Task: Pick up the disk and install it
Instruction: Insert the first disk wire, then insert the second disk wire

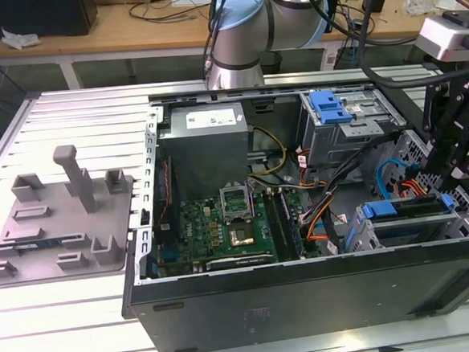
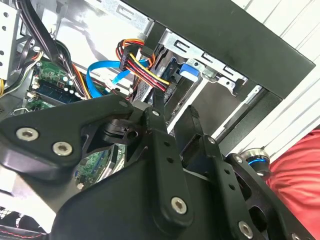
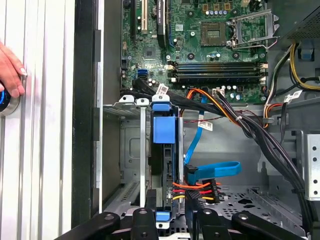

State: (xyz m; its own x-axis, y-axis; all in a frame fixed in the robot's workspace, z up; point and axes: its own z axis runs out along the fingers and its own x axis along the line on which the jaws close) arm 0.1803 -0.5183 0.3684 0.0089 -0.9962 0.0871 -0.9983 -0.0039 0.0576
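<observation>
The disk [image 3: 168,170] stands on edge in the drive cage [image 3: 127,150] at the case's front corner, its blue frame end [image 3: 164,130] towards the motherboard. In the exterior view the disk [image 1: 410,206] lies in the lower cage on that view's right. My gripper [image 3: 172,221] hovers over the disk's other end, open, one finger [image 3: 142,220] on each side. It is black in the exterior view [image 1: 442,169], just above that cage. In the second wrist view the gripper [image 2: 174,107] points at the disk [image 2: 172,75].
An open computer case [image 1: 307,288] holds a motherboard [image 1: 222,225]. A blue data cable [image 3: 215,170] and a power plug with red and yellow wires [image 3: 200,189] lie beside the disk. A hand [image 3: 10,70] rests on a blue-lit button [image 2: 255,161]. A grey fixture plate [image 1: 60,212] lies outside the case.
</observation>
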